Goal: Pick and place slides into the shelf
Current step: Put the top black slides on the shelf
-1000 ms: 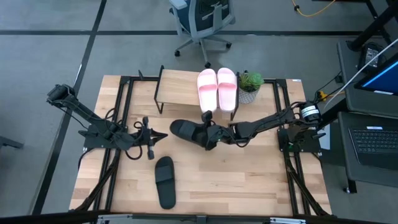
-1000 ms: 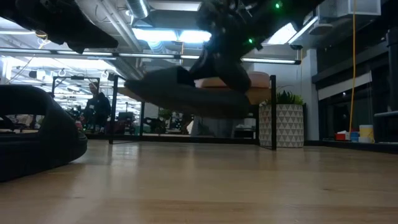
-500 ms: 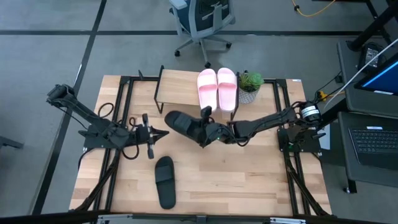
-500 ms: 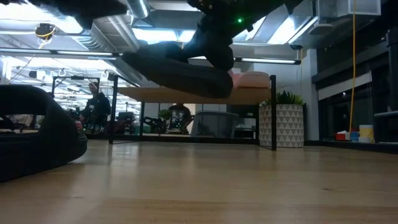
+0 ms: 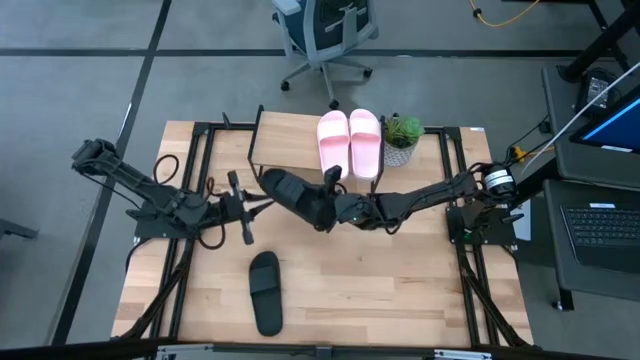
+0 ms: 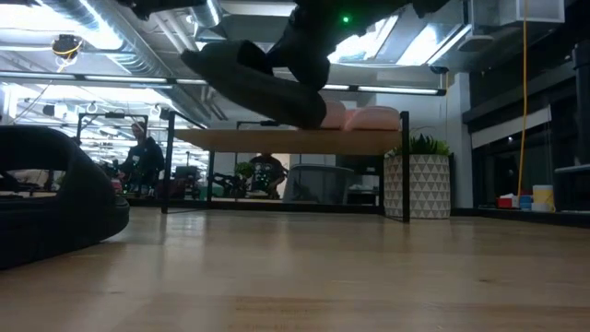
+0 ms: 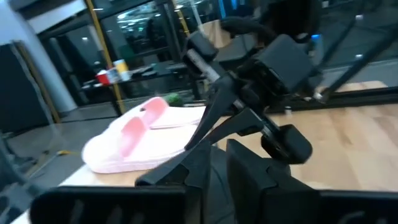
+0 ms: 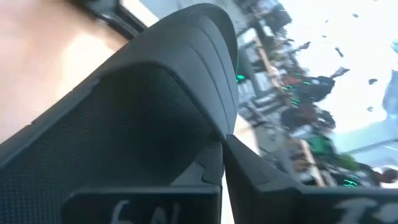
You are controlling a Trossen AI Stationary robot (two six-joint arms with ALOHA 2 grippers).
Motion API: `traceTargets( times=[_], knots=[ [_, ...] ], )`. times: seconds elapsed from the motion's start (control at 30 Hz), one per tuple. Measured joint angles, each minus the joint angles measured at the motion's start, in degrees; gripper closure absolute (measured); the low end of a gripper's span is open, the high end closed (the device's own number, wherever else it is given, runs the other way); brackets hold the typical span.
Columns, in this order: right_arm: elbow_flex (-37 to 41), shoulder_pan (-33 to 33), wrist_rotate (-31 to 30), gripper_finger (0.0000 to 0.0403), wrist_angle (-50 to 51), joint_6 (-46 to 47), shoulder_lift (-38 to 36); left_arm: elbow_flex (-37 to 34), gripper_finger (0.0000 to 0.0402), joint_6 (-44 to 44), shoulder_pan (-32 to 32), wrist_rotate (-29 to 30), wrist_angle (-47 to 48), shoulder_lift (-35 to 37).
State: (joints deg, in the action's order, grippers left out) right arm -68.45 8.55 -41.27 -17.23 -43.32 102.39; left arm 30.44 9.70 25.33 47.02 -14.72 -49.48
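One black slide [image 5: 295, 195] is in the air in my right gripper [image 5: 325, 205], just in front of the shelf [image 5: 290, 135]; in the low view this slide [image 6: 258, 83] is above the plank top [image 6: 277, 140]. Two pale pink slides [image 5: 350, 142] lie side by side on the shelf's right half. The other black slide [image 5: 265, 290] lies flat on the table near the front, and it also fills the low view's left edge [image 6: 55, 198]. My left gripper [image 5: 266, 206] is slightly open, and its tip is close to the held slide's left end; I cannot tell whether it touches the slide. My right gripper pinches the black slide by its broad strap [image 8: 186, 118], whose edge runs down between the two fingers [image 8: 267, 186]. The fingers come level from the table's right. The slide is lifted clear and tilted, its left end higher [image 6: 207, 60].
A small potted plant [image 5: 402, 135] stands at the shelf's right end. The shelf's left half is bare plank. Black metal frame rails [image 5: 195, 200] run along both table sides. An office chair [image 5: 325, 35] stands beyond the far edge, and a laptop [image 5: 600, 235] sits to the right.
My right gripper has carried the black slide up and toward the far-left, from about the plank top's level to above it. The slide's left end has tipped higher. My left gripper has moved up.
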Motion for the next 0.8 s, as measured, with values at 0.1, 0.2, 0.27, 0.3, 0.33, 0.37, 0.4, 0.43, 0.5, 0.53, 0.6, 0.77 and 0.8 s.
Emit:
traceTargets(
  times=[0.1,0.2,0.27,0.3,0.33,0.37,0.4,0.43,0.5,0.53,0.6,0.77,0.8],
  knots=[
    [-1.6,-0.3,-3.1,0.0397,-0.1,-2.3,0.0,1.8,0.0338,1.5,-1.9,0.0,0.1,-1.5],
    [-3.5,-1.0,-3.7,0.0397,-0.2,-3.2,-0.1,4.2,0.0322,5.5,-2.7,0.0,0.1,-3.9],
    [-4.6,-1.6,-3.7,0.0397,0.1,-3.5,-0.1,6.2,0.0314,8.1,-2.7,0.1,0.0,-5.9],
    [-5.1,-2.0,-3.7,0.0397,0.3,-3.6,-0.1,7.2,0.0311,9.6,-2.7,0.1,0.0,-7.0],
    [-5.6,-2.4,-3.7,0.0397,0.6,-3.5,-0.1,8.3,0.0308,11.1,-2.7,0.5,0.1,-8.2],
    [-5.9,-2.8,-3.7,0.0397,0.6,-3.5,-0.1,9.3,0.0305,12.5,-2.7,1.3,0.1,-9.4],
    [-5.9,-3.3,-3.8,0.0397,0.6,-3.5,-0.1,10.3,0.0302,13.9,-2.7,2.9,0.1,-10.7],
    [-5.9,-3.6,-3.8,0.0397,0.8,-3.5,-0.1,11.3,0.03,15.3,-2.7,5.2,0.1,-11.9],
    [-5.9,-4.4,-3.9,0.0397,1.1,-3.4,-0.1,13.1,0.0296,18.4,-2.8,10.6,0.1,-14.4],
    [-5.9,-4.7,-3.9,0.0397,1.0,-3.4,-0.1,13.9,0.0294,19.7,-3.0,13.2,0.1,-15.6],
    [-5.9,-5.2,-3.9,0.0397,0.9,-3.4,-0.1,15.2,0.0291,21.5,-3.5,16.3,0.1,-17.8],
    [-5.9,-5.9,-3.9,0.0397,0.8,-3.4,-0.1,17.1,0.0288,24.3,-5.3,17.3,0.2,-22.5],
    [-5.9,-5.9,-3.9,0.0397,0.8,-3.4,-0.1,17.3,0.0288,25.0,-5.8,17.6,0.2,-23.3]
  ],
)
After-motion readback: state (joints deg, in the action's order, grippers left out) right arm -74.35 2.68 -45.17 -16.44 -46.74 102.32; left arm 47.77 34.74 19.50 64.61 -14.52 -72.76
